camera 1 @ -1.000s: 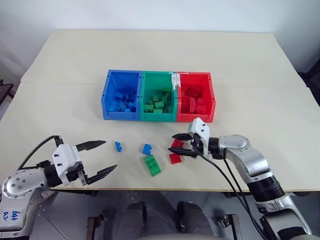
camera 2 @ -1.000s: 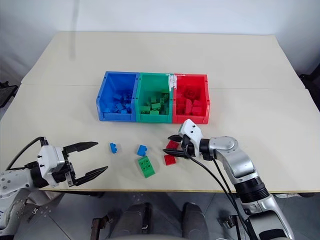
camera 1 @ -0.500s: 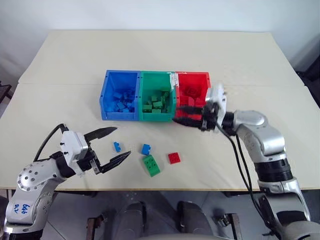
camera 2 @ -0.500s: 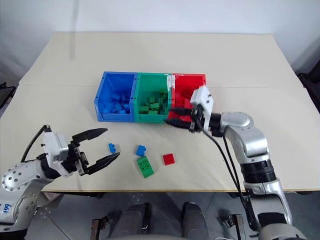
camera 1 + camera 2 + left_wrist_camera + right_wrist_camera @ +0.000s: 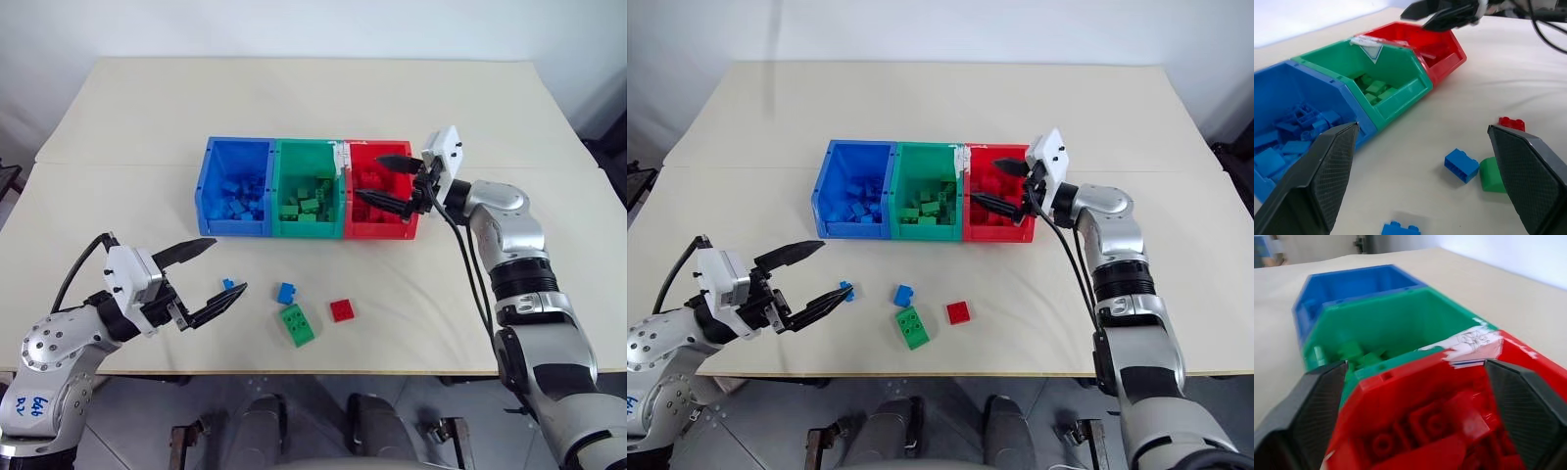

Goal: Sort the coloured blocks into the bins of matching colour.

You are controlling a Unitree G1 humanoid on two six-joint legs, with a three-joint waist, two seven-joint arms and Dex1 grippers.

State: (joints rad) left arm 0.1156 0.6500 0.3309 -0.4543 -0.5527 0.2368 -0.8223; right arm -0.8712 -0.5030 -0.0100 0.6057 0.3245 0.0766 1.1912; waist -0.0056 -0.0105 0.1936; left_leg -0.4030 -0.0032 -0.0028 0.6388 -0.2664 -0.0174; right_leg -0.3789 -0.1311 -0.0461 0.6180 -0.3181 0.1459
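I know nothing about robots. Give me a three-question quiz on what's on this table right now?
1. How many loose blocks lie on the table in front of the bins?
2. True or false: the right claw hangs over the blue bin.
3. Which loose block is largest: A red, B green, C blue?

Key:
1. Four: two blue, one green block, one red block.
2. False: the right claw is over the red bin.
3. B.
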